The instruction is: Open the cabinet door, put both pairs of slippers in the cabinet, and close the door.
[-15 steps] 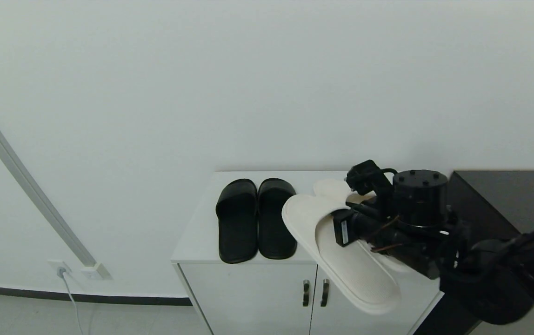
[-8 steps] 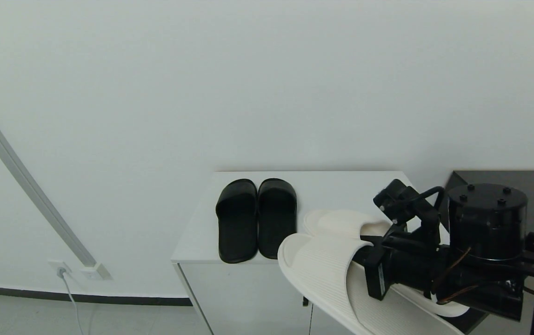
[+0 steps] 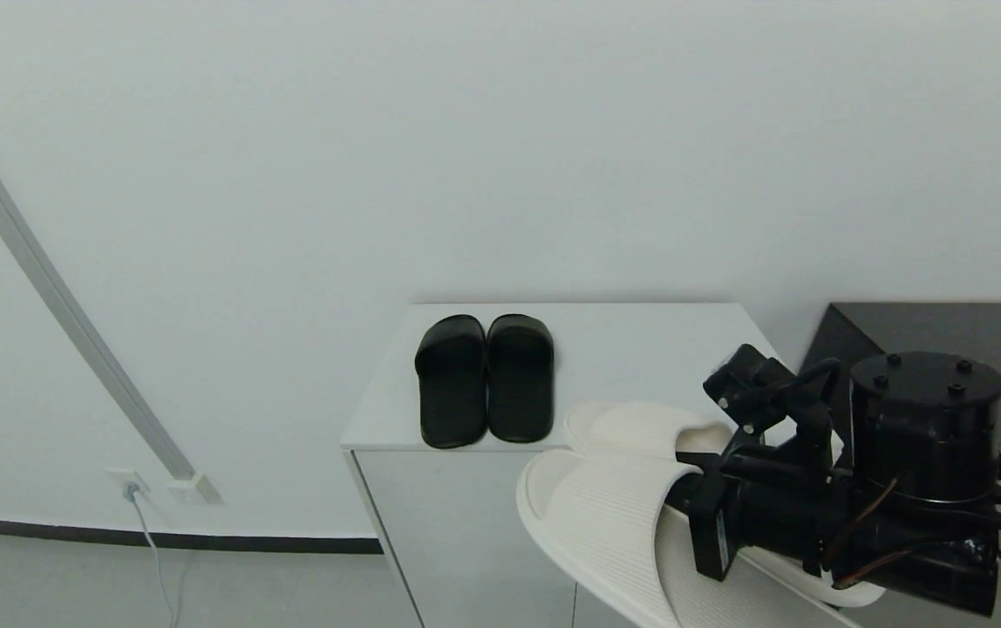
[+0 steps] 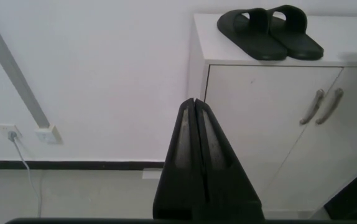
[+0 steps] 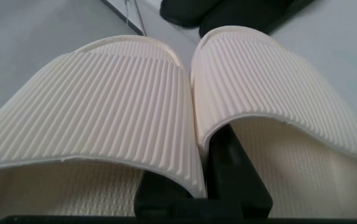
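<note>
a: which way do the white slippers (image 3: 614,523) lie?
b: at the lower right of the head view, in front of the cabinet (image 3: 640,349). long axis slants down to the right, toes to the left.
a: and the right gripper (image 5: 222,180)?
b: clamped where both straps meet, a finger under each.
a: the rest?
b: the black slippers (image 3: 485,379) sit side by side on the cabinet top, toes toward the wall. the left gripper (image 4: 194,109) is pressed fully closed, empty.

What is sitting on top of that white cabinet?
A pair of black rubber slippers lies side by side on the white cabinet's top, toward its left. The cream ribbed slippers held in front cover the top's front right part, so that area cannot be seen.
</note>
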You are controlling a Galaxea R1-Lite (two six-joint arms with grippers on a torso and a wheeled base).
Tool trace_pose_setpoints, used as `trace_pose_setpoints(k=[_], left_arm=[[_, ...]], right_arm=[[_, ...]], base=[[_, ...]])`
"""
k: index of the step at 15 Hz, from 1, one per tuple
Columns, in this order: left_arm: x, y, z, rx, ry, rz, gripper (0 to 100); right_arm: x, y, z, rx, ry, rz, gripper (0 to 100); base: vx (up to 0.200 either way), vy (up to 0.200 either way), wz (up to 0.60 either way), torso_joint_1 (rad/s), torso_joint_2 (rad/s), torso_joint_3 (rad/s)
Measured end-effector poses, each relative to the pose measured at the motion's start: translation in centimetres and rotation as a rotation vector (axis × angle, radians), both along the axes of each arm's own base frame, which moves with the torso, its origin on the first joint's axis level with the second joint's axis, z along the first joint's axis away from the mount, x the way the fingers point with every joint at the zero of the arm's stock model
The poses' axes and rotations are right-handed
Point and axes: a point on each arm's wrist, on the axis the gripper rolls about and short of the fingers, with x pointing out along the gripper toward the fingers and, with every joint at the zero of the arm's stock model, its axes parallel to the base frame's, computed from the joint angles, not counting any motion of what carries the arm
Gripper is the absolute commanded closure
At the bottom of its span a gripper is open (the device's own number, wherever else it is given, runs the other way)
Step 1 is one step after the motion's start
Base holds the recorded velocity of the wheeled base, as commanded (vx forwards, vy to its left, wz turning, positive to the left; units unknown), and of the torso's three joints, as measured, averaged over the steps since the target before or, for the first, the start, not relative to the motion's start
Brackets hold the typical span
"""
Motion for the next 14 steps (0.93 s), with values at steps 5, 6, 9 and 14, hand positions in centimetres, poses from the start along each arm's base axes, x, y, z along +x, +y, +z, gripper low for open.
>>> trace_pose_setpoints(k=[5, 6, 9, 14], left_arm=[[0.0, 0.0, 0.0, 0.0, 0.0, 0.001, 100], [0.0, 0.0, 0.0, 0.0, 0.0, 0.001, 100], [0.0, 0.0, 0.0, 0.0, 0.0, 0.001, 100], [0.0, 0.0, 0.0, 0.0, 0.0, 0.002, 100]], right_arm=[[-0.09, -0.06, -0.19, -0.002, 0.007, 0.008, 100], [-0.07, -0.12, -0.29, -0.005, 0.01, 0.008, 100], [-0.19, -0.11, -0.44, -0.008, 0.015, 0.017, 100], [-0.3, -0.23, -0.57, -0.013, 0.016, 0.018, 100]], base=[[0.0, 0.0, 0.0, 0.0, 0.0, 0.0], [0.0, 0.0, 0.0, 0.0, 0.0, 0.0], [0.0, 0.0, 0.0, 0.0, 0.0, 0.0], [0.0, 0.0, 0.0, 0.0, 0.0, 0.0]])
